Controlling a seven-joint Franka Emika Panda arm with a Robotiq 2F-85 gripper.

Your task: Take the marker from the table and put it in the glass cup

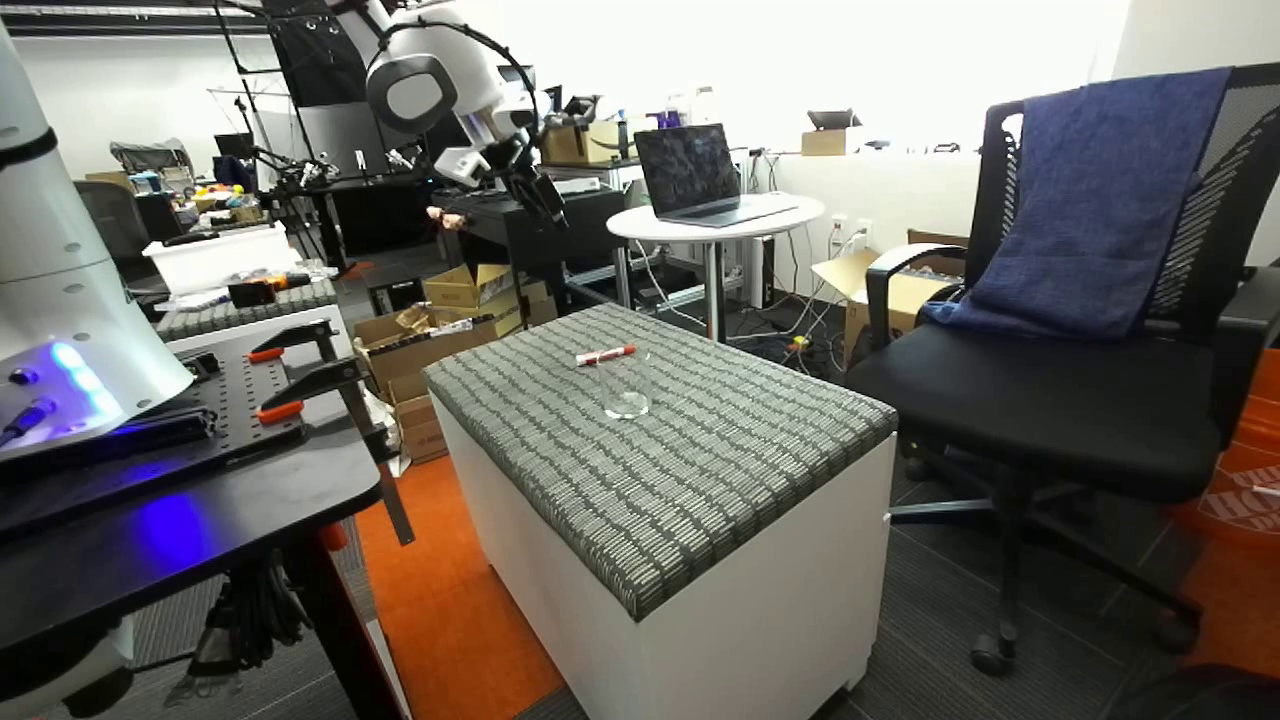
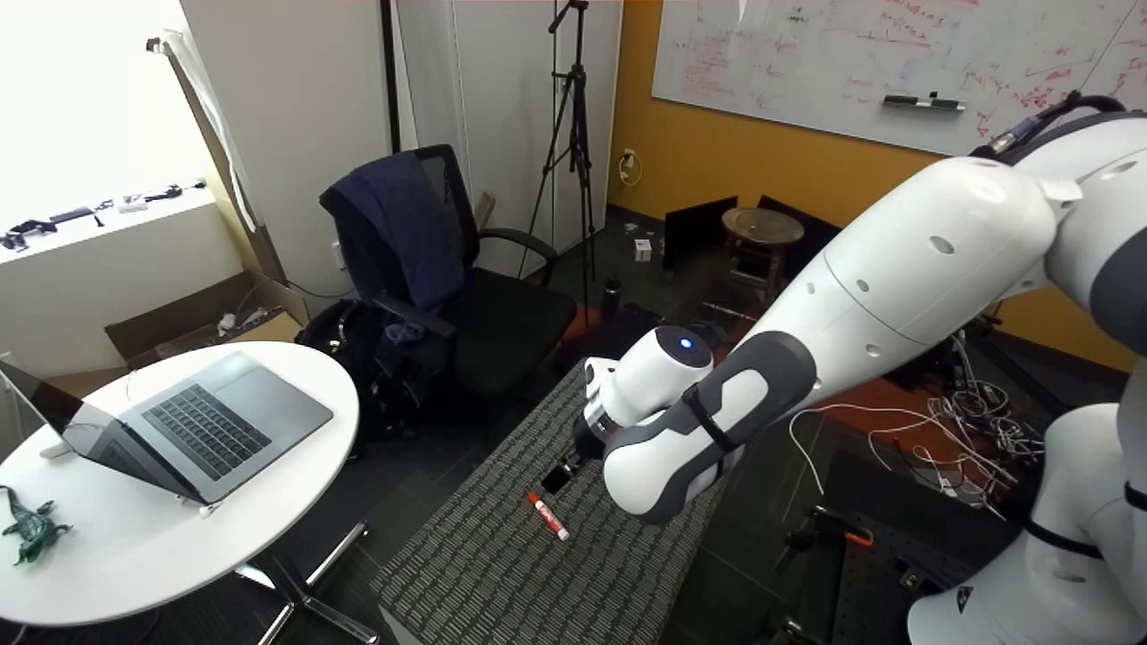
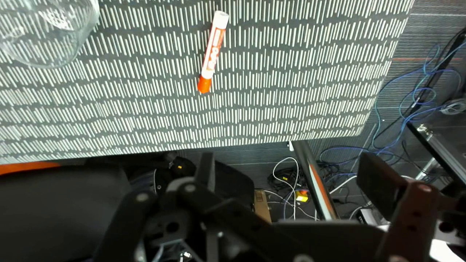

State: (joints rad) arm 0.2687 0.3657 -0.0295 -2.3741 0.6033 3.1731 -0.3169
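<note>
The marker (image 1: 606, 354), red and white with a red cap, lies on the table (image 1: 690, 470) in both exterior views (image 2: 548, 517). In the wrist view the marker (image 3: 212, 52) lies near the top middle on the woven top (image 3: 291, 83). The clear glass cup (image 1: 627, 404) stands upright on the table close to the marker; it shows in part at the wrist view's top left (image 3: 54, 32). In the other camera's picture the cup is not visible. My gripper (image 1: 540, 195) is open and empty, well above the table (image 2: 564, 470); its fingers stand wide apart in the wrist view (image 3: 287, 178).
A black office chair (image 1: 1040, 400) with a blue cloth stands beside the table. A round white table (image 2: 269, 511) with a laptop (image 2: 215, 430) is near the table's far end. The robot's black desk (image 1: 300, 490) with clamps is on the opposite side from the chair. Cardboard boxes (image 1: 420, 360) sit on the floor.
</note>
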